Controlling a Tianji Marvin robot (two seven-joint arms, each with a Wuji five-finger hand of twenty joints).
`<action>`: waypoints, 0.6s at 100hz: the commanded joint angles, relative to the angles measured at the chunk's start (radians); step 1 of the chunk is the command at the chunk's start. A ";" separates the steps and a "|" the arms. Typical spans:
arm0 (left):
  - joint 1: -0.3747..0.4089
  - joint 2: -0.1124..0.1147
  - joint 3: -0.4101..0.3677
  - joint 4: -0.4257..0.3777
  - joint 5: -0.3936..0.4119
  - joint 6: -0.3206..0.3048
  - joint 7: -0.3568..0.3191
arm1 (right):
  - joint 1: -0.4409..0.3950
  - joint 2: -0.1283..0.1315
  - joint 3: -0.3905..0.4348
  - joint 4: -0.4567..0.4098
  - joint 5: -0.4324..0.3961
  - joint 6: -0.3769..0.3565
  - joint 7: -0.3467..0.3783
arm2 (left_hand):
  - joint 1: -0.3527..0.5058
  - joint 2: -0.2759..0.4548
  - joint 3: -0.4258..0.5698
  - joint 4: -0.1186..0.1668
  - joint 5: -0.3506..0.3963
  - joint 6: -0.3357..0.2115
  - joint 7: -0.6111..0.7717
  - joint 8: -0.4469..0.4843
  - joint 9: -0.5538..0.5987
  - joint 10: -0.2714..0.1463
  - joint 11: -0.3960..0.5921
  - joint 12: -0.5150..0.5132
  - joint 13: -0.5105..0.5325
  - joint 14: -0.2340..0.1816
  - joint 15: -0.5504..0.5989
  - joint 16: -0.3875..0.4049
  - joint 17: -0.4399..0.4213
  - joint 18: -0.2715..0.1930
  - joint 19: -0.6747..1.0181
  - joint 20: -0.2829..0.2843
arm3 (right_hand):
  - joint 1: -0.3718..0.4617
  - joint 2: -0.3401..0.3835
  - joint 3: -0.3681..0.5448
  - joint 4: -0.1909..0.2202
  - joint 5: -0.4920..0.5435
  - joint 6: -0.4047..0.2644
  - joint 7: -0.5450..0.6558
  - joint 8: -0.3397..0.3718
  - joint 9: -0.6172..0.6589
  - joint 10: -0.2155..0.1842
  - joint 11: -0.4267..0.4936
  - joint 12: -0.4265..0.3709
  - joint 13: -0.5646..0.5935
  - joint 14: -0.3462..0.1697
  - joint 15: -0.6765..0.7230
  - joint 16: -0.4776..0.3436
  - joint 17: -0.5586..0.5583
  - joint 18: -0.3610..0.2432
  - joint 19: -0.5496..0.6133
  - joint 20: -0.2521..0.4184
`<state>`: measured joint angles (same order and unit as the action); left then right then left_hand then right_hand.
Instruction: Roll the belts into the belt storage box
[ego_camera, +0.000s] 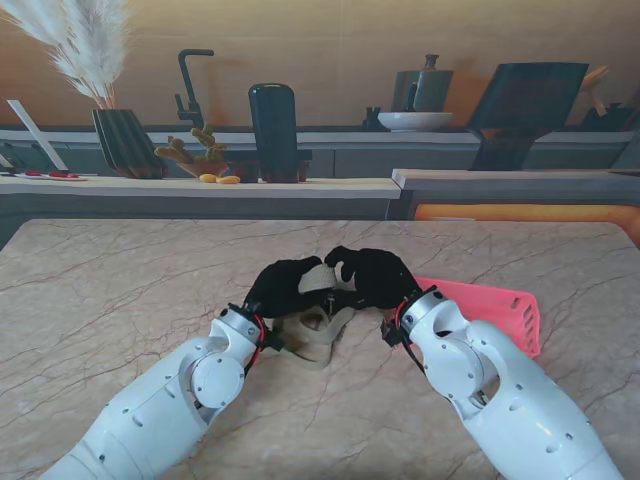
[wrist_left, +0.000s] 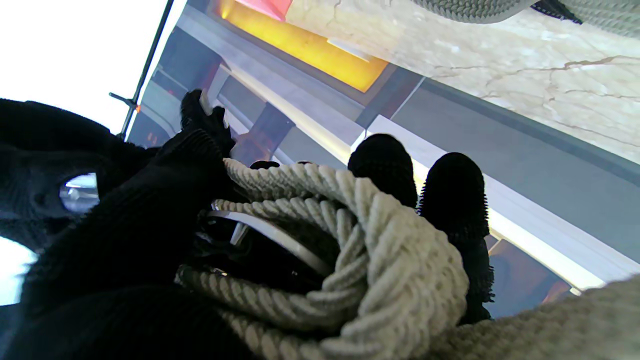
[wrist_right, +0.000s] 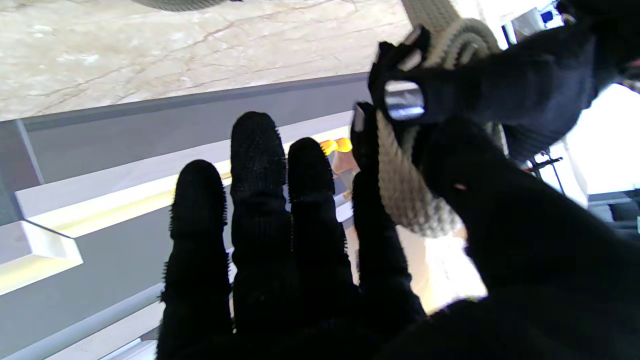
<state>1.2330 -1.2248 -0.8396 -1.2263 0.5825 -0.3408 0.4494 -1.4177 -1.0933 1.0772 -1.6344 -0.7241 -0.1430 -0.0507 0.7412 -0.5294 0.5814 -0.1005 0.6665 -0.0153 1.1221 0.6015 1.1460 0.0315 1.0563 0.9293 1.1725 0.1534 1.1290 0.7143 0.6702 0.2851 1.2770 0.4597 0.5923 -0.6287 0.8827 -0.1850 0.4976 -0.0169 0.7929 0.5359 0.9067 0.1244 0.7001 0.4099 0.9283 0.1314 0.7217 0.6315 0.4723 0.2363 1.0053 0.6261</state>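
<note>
A beige woven belt (ego_camera: 318, 325) is held in my black-gloved left hand at the table's middle, raised off the marble. My left hand (ego_camera: 283, 286) is shut on its rolled part; the left wrist view shows the braided coil (wrist_left: 370, 270) wrapped in the palm with a pale buckle part (wrist_left: 270, 235) inside. My right hand (ego_camera: 374, 276) touches the belt (wrist_right: 405, 195), thumb and index finger not yet closed on it, its other fingers (wrist_right: 255, 165) stretched out straight. A loose loop hangs down toward me beneath the hands. The pink storage box (ego_camera: 495, 307) lies to the right, partly behind my right forearm.
A counter edge runs along the table's far side, with a dark vase of pampas grass (ego_camera: 120, 140), a black canister (ego_camera: 273, 130) and a bowl (ego_camera: 414, 120) on shelves behind it. Bare marble (ego_camera: 110, 290) spreads to the left.
</note>
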 joint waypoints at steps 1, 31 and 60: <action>-0.001 -0.006 0.004 0.002 -0.001 -0.003 -0.006 | 0.001 -0.016 -0.012 -0.009 0.016 -0.020 -0.017 | 0.045 0.022 0.015 -0.005 0.022 -0.051 0.020 0.010 0.026 -0.062 0.086 0.041 0.033 0.006 0.063 0.011 -0.008 0.008 0.032 -0.005 | 0.074 0.020 -0.049 -0.054 0.158 -0.420 0.160 -0.100 0.081 -0.037 -0.009 0.007 0.041 -0.024 0.003 0.007 0.014 -0.011 -0.011 0.012; -0.009 -0.003 0.008 0.014 0.024 -0.011 0.005 | -0.008 -0.027 -0.011 -0.010 0.025 0.023 -0.059 | 0.045 0.023 0.012 -0.004 0.020 -0.052 0.019 0.012 0.025 -0.063 0.085 0.040 0.030 0.002 0.057 0.009 -0.011 0.005 0.027 -0.005 | -0.075 -0.014 -0.004 -0.015 0.206 -0.145 -0.011 -0.114 0.102 -0.004 -0.038 0.014 0.038 -0.018 0.005 0.011 0.009 0.005 -0.002 -0.014; -0.017 0.007 0.010 0.019 0.070 0.008 0.017 | -0.043 -0.035 0.018 -0.047 0.120 0.119 -0.022 | 0.046 0.022 0.013 -0.004 0.023 -0.047 0.020 0.010 0.030 -0.063 0.092 0.042 0.038 -0.005 0.065 0.012 -0.004 0.006 0.033 -0.002 | -0.448 0.167 -0.266 0.091 0.089 0.116 -0.306 0.037 -0.041 0.095 -0.038 0.010 -0.055 0.068 -0.003 0.015 -0.037 0.064 -0.017 0.020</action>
<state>1.2180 -1.2204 -0.8298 -1.2076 0.6443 -0.3383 0.4620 -1.4540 -1.1152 1.1027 -1.6793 -0.5966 -0.0586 -0.0386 0.7455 -0.5267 0.5709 -0.0918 0.6837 -0.0286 1.1221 0.6017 1.1460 0.0289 1.0633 0.9385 1.1725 0.1538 1.1289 0.7138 0.6642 0.2851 1.2772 0.4596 0.2099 -0.5264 0.6116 -0.1256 0.5694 0.0659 0.5066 0.5513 0.8547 0.1881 0.6503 0.4106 0.8722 0.1665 0.6932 0.6315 0.4358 0.2629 0.9748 0.6174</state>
